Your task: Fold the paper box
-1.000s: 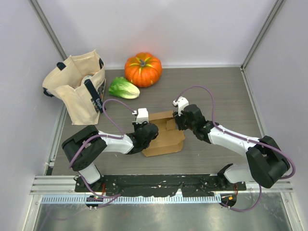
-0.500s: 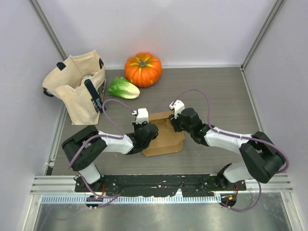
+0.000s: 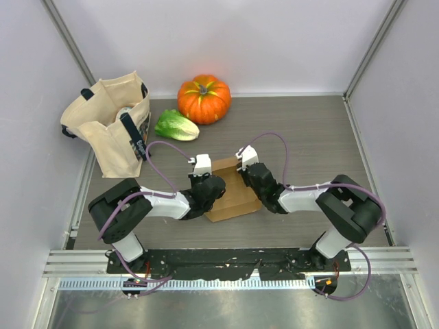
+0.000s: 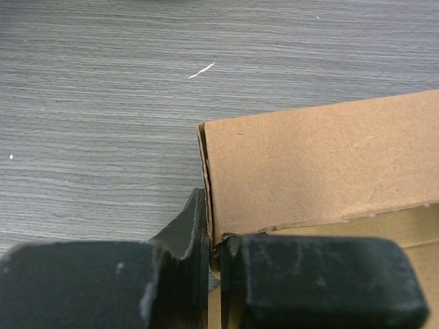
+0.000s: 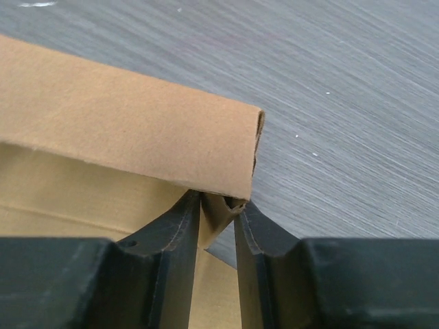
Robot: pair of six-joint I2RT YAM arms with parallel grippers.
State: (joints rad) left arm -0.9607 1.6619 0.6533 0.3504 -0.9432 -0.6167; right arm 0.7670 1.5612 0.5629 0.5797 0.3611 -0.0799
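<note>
Paper box [image 3: 232, 195] [image 4: 322, 161] [image 5: 123, 127]: lying around the middle of the desk, a little nearer the near edge than the far one; being held at its left and right ends; showing plain tan cardboard, one wall standing upright.
Left jaws: pressing together on the upright wall at the box's left corner, the thin cardboard sandwiched between them with hardly any gap showing.
Right jaws: clamping a small folded bit of cardboard under the wall's right end, standing only slightly apart.
Left gripper [image 3: 211, 194] [image 4: 214, 250]: coming in low from the left-edge side, touching the box's left end.
Right gripper [image 3: 248, 181] [image 5: 218, 223]: coming in from the right-edge side, meeting the box at its far right corner.
Desk [image 3: 309, 133]: showing grey wood grain all around the box.
Lettuce [image 3: 176, 125]: lying near the far edge, well apart from the box.
Pumpkin [image 3: 204, 98]: sitting at the far edge, left of its middle, just beside the lettuce.
Tote bag [image 3: 110, 133]: standing open in the far left corner, just left of the lettuce.
</note>
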